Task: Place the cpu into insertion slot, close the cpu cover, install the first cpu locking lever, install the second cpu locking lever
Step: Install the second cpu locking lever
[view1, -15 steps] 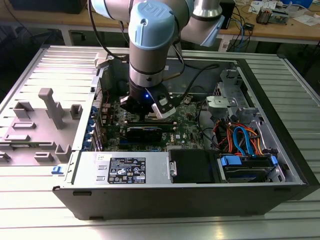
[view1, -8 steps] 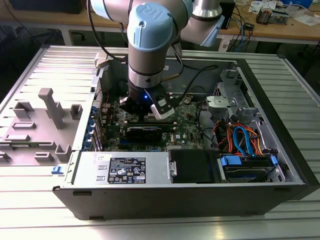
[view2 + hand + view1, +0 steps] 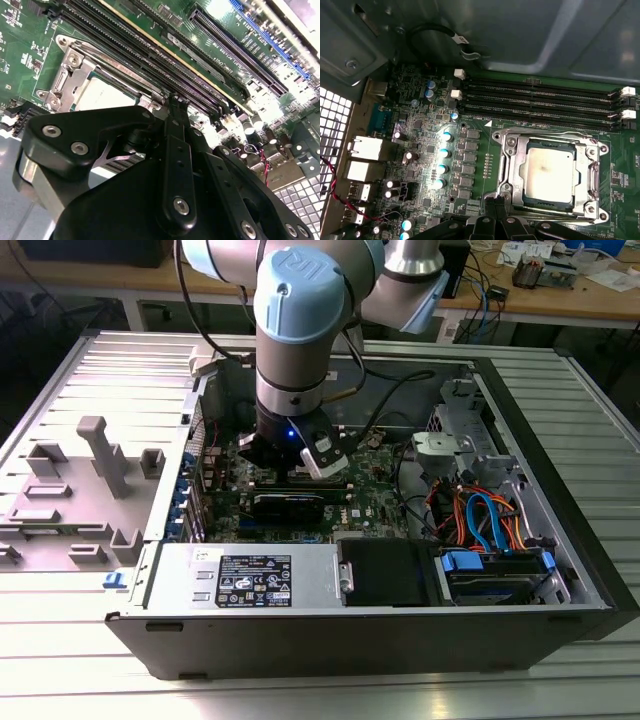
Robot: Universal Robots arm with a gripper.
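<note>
The cpu [image 3: 549, 172] lies flat in the insertion slot [image 3: 520, 176], pale silver face up. The cpu cover [image 3: 592, 170] is down over it, its silvery frame around the chip's edges. In the second wrist view the cpu [image 3: 107, 95] sits just beyond my black fingers, with the cpu cover [image 3: 75, 75] framing it. My gripper [image 3: 492, 204] is shut, its tips close to a corner of the socket frame with nothing visible between them. Seen in the second wrist view, the gripper [image 3: 175, 102] points at the socket's edge beside the memory slots. In the exterior view the gripper [image 3: 300, 455] is low inside the open computer case.
Long black memory slots [image 3: 540, 102] run beside the socket. Capacitors [image 3: 445, 150] and rear ports [image 3: 365, 150] stand on its other side. The case [image 3: 560, 490] walls surround the board, with a drive bay and orange and blue cables [image 3: 480, 520] at the exterior view's right. A grey fixture [image 3: 105, 455] stands outside.
</note>
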